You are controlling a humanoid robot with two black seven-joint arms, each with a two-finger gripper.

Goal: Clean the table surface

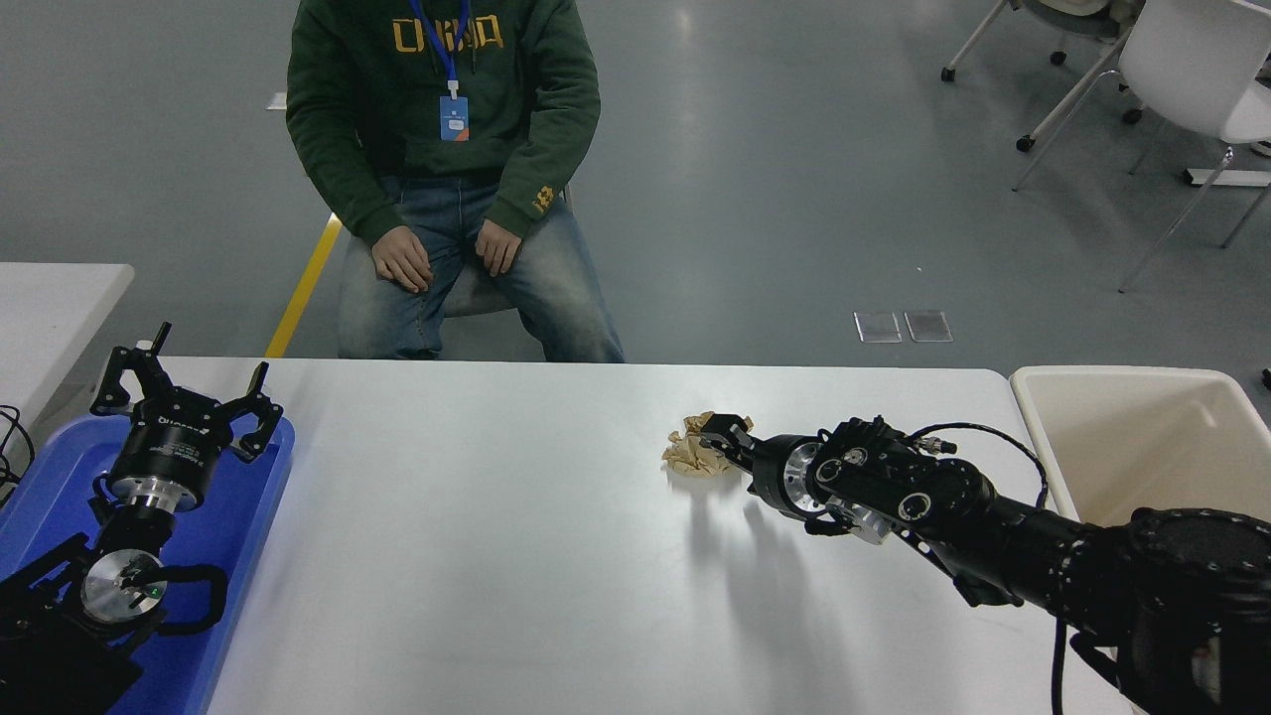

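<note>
The worktop (496,556) carries a single piece of litter: a crumpled ball of tan paper (695,452), which lies toward the far edge, right of the middle and well inside the far right corner. The paper is roughly round, slightly wider than deep, so no clear long axis is offered to a grasp.

The right gripper (720,437) is set against the right-hand side of the paper, reaching in from the right, and a black finger overlaps the paper's far right part. Whether the jaws have closed on the paper or only straddle it cannot be told, as the tips are hidden among the folds. The paper lies to the left of the jaws. The right arm is stretched low and nearly level across the right part of the worktop, forearm pointing left and slightly away, with the wrist close above the surface.

The left gripper (189,392) is parked over a blue tray (248,516) at the near left corner, fingers spread and empty, well apart from the paper; the right arm is plainly the nearer.

A cream bin (1122,437) stands just beyond the right edge, judged to be where the paper is meant to go. A seated person (447,179) faces the far edge.
</note>
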